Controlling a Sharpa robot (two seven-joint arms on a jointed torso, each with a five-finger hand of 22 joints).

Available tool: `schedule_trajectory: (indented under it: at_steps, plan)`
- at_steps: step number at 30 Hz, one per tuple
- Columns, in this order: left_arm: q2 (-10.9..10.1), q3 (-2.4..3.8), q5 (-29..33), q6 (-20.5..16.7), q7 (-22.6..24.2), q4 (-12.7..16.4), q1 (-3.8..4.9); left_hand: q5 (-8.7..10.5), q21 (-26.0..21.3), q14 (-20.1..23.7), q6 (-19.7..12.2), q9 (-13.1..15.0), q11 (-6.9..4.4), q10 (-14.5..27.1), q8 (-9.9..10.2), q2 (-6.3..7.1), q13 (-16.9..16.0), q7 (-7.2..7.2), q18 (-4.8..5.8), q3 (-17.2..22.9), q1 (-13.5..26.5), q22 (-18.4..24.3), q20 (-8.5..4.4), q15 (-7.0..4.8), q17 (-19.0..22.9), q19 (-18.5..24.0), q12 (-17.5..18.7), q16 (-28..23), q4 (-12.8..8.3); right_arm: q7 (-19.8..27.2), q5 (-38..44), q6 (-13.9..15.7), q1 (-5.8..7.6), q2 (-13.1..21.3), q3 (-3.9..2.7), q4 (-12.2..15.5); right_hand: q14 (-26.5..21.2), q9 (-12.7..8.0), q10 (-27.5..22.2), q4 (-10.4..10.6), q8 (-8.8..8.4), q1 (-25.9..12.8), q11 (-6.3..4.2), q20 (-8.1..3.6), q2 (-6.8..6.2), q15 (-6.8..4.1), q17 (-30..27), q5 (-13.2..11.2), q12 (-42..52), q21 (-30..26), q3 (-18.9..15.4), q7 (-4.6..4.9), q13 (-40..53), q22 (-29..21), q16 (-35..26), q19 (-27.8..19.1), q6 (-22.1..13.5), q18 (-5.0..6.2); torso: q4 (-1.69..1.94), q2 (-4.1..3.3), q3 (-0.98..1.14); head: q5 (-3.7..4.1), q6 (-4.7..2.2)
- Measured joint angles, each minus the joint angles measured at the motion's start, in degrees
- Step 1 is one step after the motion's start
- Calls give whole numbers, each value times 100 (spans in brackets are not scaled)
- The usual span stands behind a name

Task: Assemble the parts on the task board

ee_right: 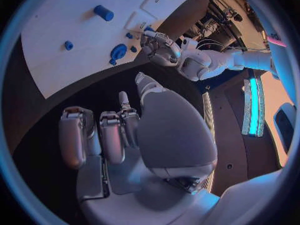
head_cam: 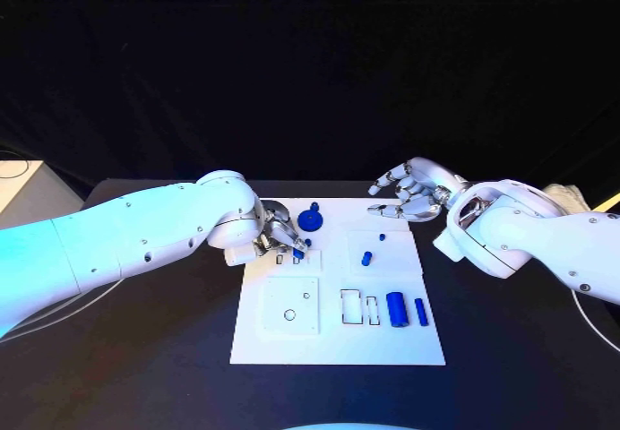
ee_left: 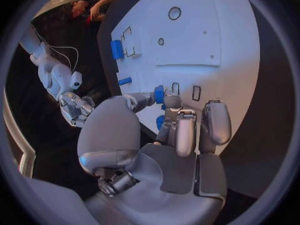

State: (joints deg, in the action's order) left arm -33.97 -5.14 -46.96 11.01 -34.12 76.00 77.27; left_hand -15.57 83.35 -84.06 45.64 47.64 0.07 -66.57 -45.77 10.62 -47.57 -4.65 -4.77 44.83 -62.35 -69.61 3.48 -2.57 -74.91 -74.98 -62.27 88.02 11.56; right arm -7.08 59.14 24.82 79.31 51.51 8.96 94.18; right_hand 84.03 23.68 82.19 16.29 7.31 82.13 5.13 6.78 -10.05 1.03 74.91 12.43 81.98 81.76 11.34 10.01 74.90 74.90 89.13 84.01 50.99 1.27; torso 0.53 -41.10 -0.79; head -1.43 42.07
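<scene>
The white task board (head_cam: 339,345) lies mid-table. My left hand (head_cam: 279,238) is at the board's far left part and pinches a small blue part (ee_left: 159,94) between thumb and a finger, just beside two small rectangular slots (ee_left: 196,92). A round blue knob (head_cam: 310,218) stands just beyond that hand. Two small blue pegs (head_cam: 367,258) sit on the raised square at the far right. A blue cylinder (head_cam: 397,309) and a thin blue bar (head_cam: 420,311) lie at the right edge. My right hand (head_cam: 406,193) hovers over the board's far edge, fingers apart, holding nothing.
A raised square plate with a round hole (head_cam: 292,306) sits on the board's near left, and two rectangular cut-outs (head_cam: 351,305) lie beside the cylinder. A pale box (head_cam: 20,184) stands at the table's far left.
</scene>
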Motion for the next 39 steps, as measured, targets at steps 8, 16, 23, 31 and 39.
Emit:
schedule_trajectory:
  at_steps: [8, 16, 23, 31, 39]
  plan:
    - [-68, -26, -133, -254, 12, 145, 1, -599, 119, -8, 211, 306, -98, -317, -8, 111, -218, 88, 0, -58, 217, -306, -72, -92, 0, -255, -163, 112, -60, -2, 0, -6, -1, 19, 0, 2, 0, 0, 0, 0, 0, 0, 0, 0, 0, 0, 0, 0, 0, 0, 0, 0, 0, 1, 0, 0, 0, 0, 3, 2, 1, -39, 9]
    - [-70, -66, -572, -513, 35, 208, -5, -663, 156, 12, 214, 389, -110, -370, -8, 134, -273, 90, 40, -57, 239, -399, -90, -112, 0, -314, -186, 133, -60, -3, 0, -10, -4, 26, 1, 2, 0, 0, 0, 0, 0, 0, 0, 0, 0, 0, -1, 0, 0, 0, 0, 0, 0, 4, 0, 0, 0, 0, 0, -2, 3, -68, 27]
    - [-41, -160, -900, -748, 54, 240, -29, -686, 157, 12, 243, 424, -129, -390, -8, 148, -302, 80, 89, -56, 254, -454, -99, -111, 0, -348, -213, 133, -60, -3, -2, -14, -8, 24, 2, -3, 0, 0, 0, 0, 0, 0, 0, 0, 0, 0, -1, 34, 0, 0, 0, 0, 4, 4, 0, 0, 0, 0, -4, -6, 0, -89, 51]
    - [-31, -226, -1169, -891, 64, 293, -44, -706, 178, 12, 262, 431, -120, -421, -6, 164, -322, 98, 88, -55, 269, -489, -111, -111, 0, -376, -213, 162, -61, -1, -2, -18, -10, 25, 2, -4, 0, 0, 0, 0, 0, 0, 0, 0, 0, 0, -1, 34, 1, 0, 0, 0, 4, 3, 0, 0, 0, 0, -10, -9, -1, -113, 95]
    - [-31, -249, -1287, -939, 64, 332, -69, -714, 179, -9, 264, 431, -127, -432, -3, 209, -322, 99, 88, 167, 315, -501, -111, -132, 1, -376, -213, 162, -283, 0, -1, -26, -12, 26, 2, -4, 0, 0, 0, 0, 0, 0, 0, 0, 0, 0, -1, 34, 1, 0, 0, 0, 3, 3, 0, 0, 0, 0, -13, -9, -2, -119, 120]
